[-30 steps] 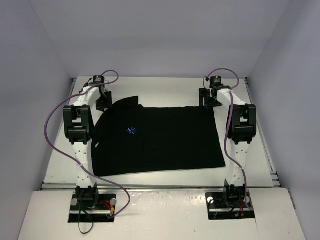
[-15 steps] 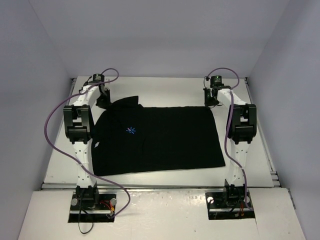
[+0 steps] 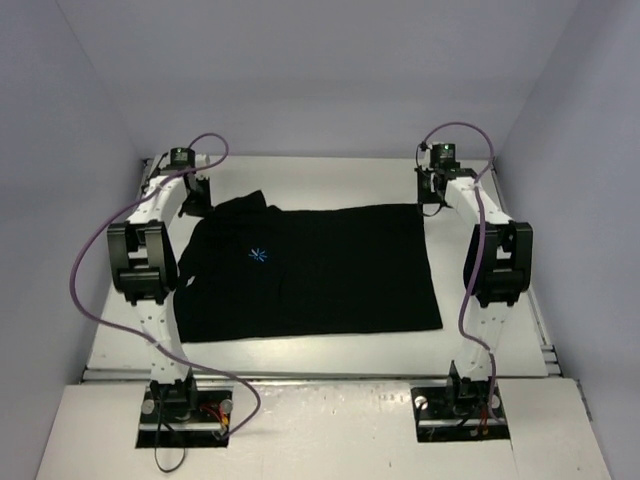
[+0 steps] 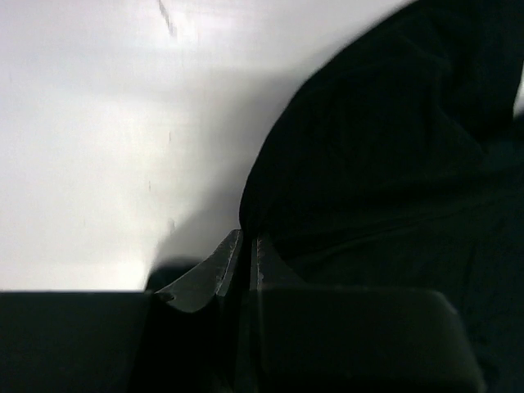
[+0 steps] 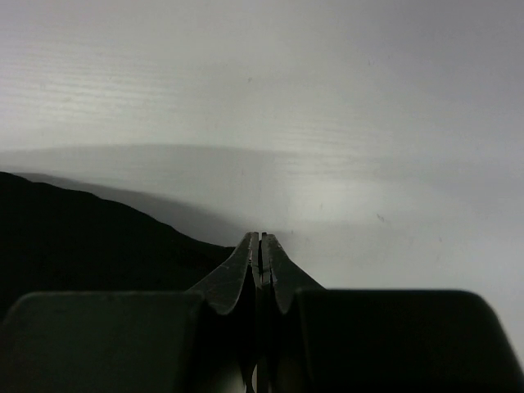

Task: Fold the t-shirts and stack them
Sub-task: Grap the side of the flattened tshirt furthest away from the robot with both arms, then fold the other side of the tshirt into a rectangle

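From above, a black cloth t-shirt [image 3: 320, 270] lies spread on the smooth white tabletop [image 3: 300, 180] with its far corners held up off it. It is matte and nearly rectangular, with a small light-blue star logo [image 3: 258, 254] on the chest. Both arms reach away from their bases, elbows high and wrists bent down. The left claw [image 3: 196, 203] sits at the t-shirt's far left corner and the right claw [image 3: 431, 203] at its far right corner. Purple cables [image 3: 95, 265] loop along each arm.

In the left wrist view, the dark tapered fingers [image 4: 225, 270] are pressed together, pinching the cloth's curved edge, and soft folds run off to the right.

In the right wrist view, the tips are likewise pressed together on the cloth edge, which rises to them from the left over the pale tabletop.
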`<state>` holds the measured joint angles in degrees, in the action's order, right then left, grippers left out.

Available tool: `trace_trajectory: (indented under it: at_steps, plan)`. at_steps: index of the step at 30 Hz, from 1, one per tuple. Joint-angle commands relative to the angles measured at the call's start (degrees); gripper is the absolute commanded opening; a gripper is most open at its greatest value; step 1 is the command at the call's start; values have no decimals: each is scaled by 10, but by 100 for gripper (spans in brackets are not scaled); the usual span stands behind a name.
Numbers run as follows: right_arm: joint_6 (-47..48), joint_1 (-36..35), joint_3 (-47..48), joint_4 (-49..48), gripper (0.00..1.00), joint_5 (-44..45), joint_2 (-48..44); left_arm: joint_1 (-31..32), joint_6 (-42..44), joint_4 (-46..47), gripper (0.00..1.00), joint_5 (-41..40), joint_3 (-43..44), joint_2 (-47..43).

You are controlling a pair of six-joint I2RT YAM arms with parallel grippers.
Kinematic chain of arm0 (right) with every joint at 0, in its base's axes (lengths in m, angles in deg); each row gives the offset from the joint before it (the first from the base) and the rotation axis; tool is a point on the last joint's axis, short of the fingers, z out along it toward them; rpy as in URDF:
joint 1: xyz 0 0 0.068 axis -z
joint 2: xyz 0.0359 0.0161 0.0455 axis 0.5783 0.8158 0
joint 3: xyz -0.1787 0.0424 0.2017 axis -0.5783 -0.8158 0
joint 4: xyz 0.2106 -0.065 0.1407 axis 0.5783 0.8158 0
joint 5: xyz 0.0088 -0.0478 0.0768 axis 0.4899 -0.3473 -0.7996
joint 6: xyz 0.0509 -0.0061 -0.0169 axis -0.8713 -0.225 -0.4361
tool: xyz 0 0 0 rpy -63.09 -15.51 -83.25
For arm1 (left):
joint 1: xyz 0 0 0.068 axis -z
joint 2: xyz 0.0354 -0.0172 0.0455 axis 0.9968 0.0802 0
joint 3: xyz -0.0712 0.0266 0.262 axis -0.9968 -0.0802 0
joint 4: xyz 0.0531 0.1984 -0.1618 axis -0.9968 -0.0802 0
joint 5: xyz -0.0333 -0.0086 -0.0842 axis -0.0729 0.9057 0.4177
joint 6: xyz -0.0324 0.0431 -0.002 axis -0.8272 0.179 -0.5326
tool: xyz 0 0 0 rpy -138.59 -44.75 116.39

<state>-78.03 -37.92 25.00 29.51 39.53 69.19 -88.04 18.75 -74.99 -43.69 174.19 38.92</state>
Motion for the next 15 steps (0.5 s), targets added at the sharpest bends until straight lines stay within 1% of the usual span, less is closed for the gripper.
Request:
trace_trajectory:
  at_steps: [1, 10, 15]
  plan:
    - [-4, 3, -47, -11, 0, 18, -97, -8, 18, 58, 0, -12, -46, -104]
    - [-19, -3, -167, -31, 0, 26, -188, -13, 20, 88, 0, 2, -131, -174]
    - [-50, -12, -238, -50, 0, 34, -246, -13, 25, 115, 0, 0, -207, -225]
